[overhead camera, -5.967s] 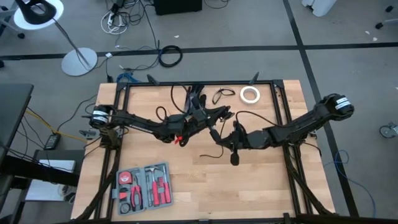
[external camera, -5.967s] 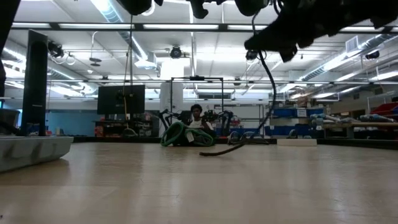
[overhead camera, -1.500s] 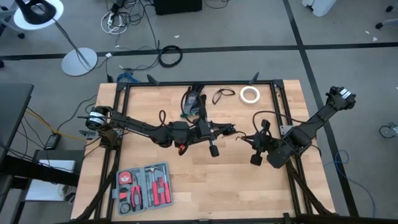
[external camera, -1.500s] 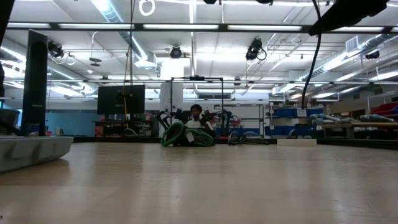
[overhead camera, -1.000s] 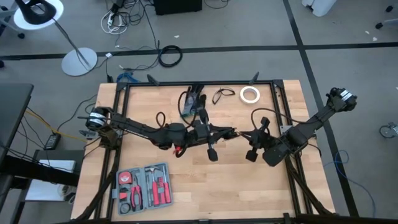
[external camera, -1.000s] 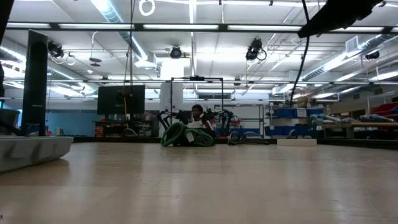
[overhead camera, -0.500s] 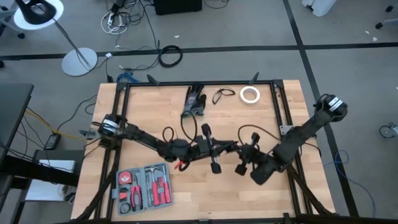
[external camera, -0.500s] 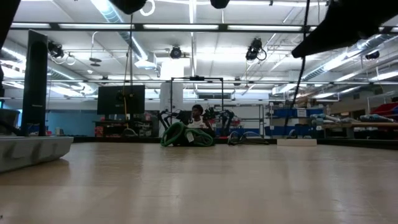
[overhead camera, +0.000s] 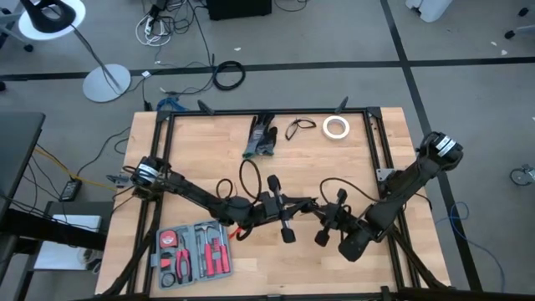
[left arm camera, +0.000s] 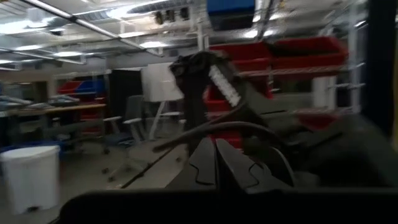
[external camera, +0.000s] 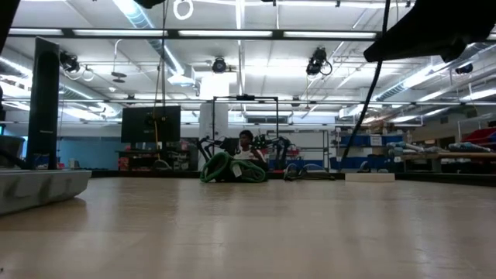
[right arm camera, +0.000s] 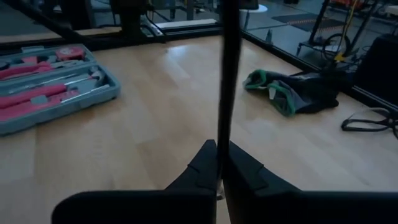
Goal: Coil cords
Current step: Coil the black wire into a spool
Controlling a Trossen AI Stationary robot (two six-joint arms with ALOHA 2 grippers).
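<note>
A thin black cord (overhead camera: 349, 184) hangs in the air between my two grippers, over the near middle of the table. My left gripper (overhead camera: 311, 203) reaches in from the left and is shut on it. My right gripper (overhead camera: 324, 217) comes from the near right, just beside the left one, and is shut on the same cord. From the right gripper the cord hangs down. In the low view it hangs down (external camera: 370, 101), clear of the table. A loop of black cord (overhead camera: 248, 177) stands beside my left arm. A pair of eyeglasses (overhead camera: 299, 128) lies at the far edge. My left gripper pinches the cord (left arm camera: 209, 129) at its fingertips, nearly level and pointing toward the table's right. The cord lies across the fingers, lifted clear, and curves away to both sides. My right gripper pinches the cord (right arm camera: 220, 144) between its two fingertips, slanting slightly down toward the table's left. The cord runs straight on from the tips, taut, clear of the table.
A grey-green glove (overhead camera: 261, 137) and a white tape roll (overhead camera: 336, 127) lie along the far edge. An open tool kit (overhead camera: 194, 251) with red-handled tools sits at the near left. Bare wood (overhead camera: 267, 267) lies below the grippers.
Both grippers have moved toward the table's near edge and sunk lower, staying shut and close together. The cord has come along with them, still clear of the table. The loop beside my left arm has grown wider.
</note>
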